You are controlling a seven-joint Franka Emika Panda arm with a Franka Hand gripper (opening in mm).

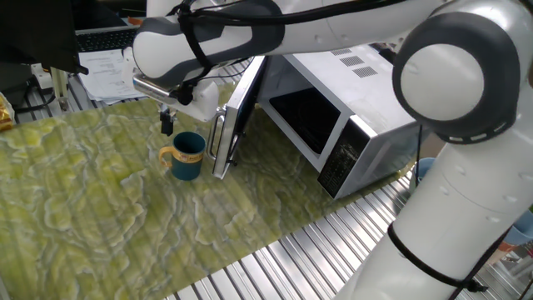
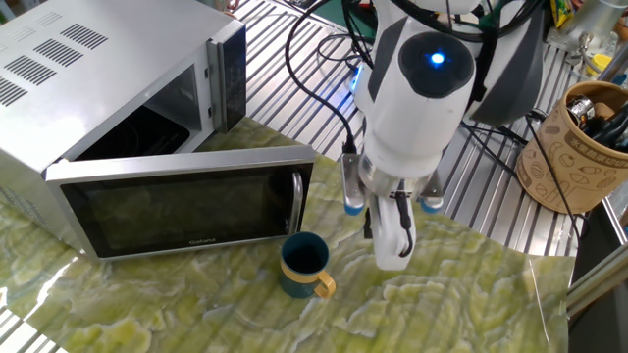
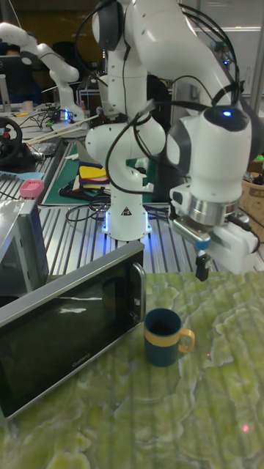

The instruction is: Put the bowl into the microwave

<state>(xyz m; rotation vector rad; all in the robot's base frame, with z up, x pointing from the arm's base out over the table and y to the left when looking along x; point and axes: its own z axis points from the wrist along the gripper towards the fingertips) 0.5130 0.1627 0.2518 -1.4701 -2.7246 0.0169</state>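
The bowl [image 1: 187, 156] [image 2: 304, 265] [image 3: 163, 336] is a dark teal mug with a yellow-tan handle. It stands upright on the green mat, just in front of the handle end of the microwave's open door [image 2: 186, 211]. The white microwave [image 1: 358, 108] [image 2: 108, 88] [image 3: 70, 333] has its dark cavity exposed. My gripper [image 1: 176, 115] [image 2: 390, 208] [image 3: 213, 264] hangs well above the mat, beside the bowl and on the side away from the microwave. It is shut, points down, holds nothing and does not touch the bowl.
A tan pot of tools [image 2: 579, 147] stands on the metal slats at the mat's far corner. Beside the microwave's control panel sits a pale blue container [image 1: 426, 173]. A keyboard and papers [image 1: 117, 50] lie behind the mat. Cables [image 2: 471, 108] trail near the arm's base.
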